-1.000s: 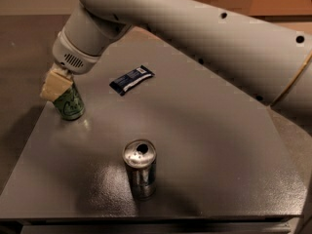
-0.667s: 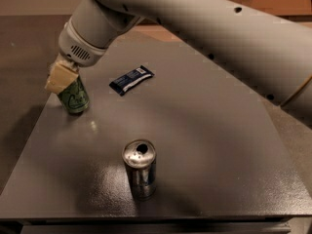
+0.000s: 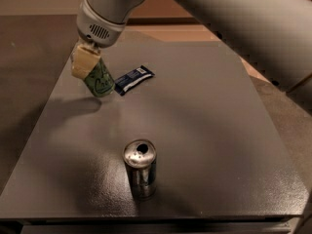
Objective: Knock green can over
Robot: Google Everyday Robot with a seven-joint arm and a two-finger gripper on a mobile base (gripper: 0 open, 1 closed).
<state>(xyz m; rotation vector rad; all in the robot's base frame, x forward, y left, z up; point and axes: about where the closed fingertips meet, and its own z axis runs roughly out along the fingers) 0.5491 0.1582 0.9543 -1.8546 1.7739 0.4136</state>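
Note:
The green can [image 3: 100, 80] is at the far left of the dark grey table [image 3: 219, 130]. It leans strongly, its top up and to the left and its lower end near the tabletop. My gripper [image 3: 84, 62], pale cream at its tip, hangs from the big white arm that comes in from the upper right. It sits right against the can's upper end and hides the can's top. I cannot tell whether the can's base rests on the table.
A silver-and-blue can [image 3: 140, 167] stands upright near the front middle of the table. A dark blue snack packet [image 3: 133, 79] lies flat just right of the green can. The table's left edge is close to the green can.
My gripper has moved to the right and slightly farther back. The green can has moved with it toward the blue packet and now leans much more than before.

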